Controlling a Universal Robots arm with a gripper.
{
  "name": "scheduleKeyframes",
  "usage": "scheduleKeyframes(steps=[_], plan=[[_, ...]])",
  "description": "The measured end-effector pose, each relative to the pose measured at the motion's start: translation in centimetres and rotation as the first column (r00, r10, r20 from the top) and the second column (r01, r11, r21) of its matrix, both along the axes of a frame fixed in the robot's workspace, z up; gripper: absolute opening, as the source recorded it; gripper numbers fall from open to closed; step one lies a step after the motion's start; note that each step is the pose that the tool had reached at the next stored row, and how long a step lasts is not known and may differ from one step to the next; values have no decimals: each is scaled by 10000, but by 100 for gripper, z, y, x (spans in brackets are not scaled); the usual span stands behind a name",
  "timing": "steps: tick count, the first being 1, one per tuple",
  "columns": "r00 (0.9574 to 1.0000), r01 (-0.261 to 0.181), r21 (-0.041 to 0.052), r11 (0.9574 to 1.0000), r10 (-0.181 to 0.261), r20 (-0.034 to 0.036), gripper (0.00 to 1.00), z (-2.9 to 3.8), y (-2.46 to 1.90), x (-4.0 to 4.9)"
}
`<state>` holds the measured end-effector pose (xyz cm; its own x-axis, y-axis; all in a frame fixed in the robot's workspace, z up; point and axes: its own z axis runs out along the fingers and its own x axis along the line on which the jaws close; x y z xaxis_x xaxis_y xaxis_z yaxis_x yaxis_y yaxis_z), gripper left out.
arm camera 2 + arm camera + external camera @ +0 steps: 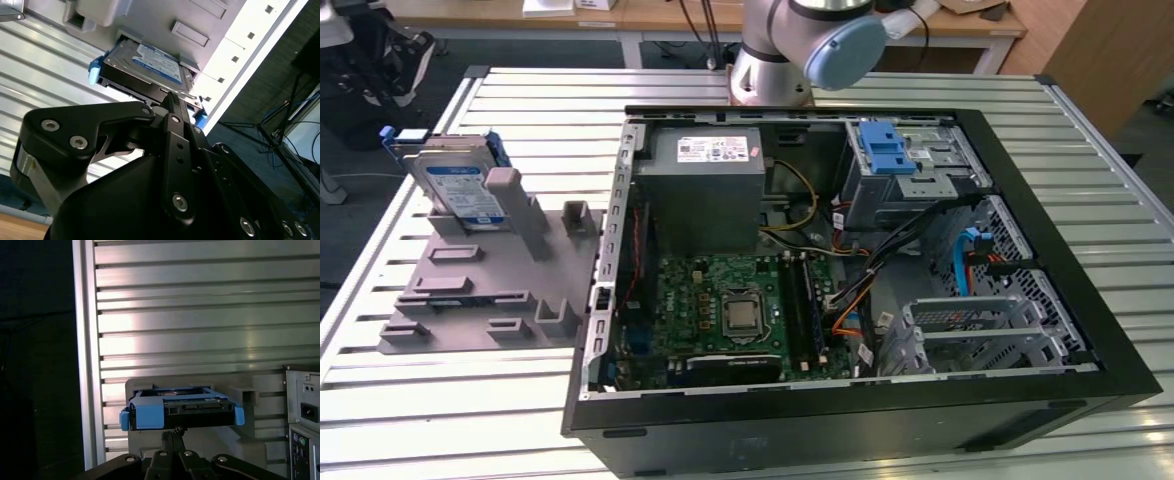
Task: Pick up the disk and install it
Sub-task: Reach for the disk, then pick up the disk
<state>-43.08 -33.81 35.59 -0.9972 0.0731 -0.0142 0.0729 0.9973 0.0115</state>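
Ribbed aluminium forms the worktop, which carries an open black computer case. Beside it, on the exterior view's left, is a grey holder. The disk stands upright in that holder, with its blue frame around its edges. In the first wrist view the gripper has its fingers pressed together on nothing, clear of the disk.

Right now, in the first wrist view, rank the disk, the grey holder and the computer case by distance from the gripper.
1. disk: straight ahead of the gripper, standing in the holder.
2. grey holder: around and beneath the disk.
3. computer case: off to the side, beyond the holder.
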Motion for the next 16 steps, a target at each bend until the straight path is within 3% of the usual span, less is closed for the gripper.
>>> scheduleKeyframes(steps=[7,16], plan=[[10000,0,0,10000,0,-5,11,-8,4,-55],[10000,-1,0,10000,1,-6,11,-9,4,-62]])
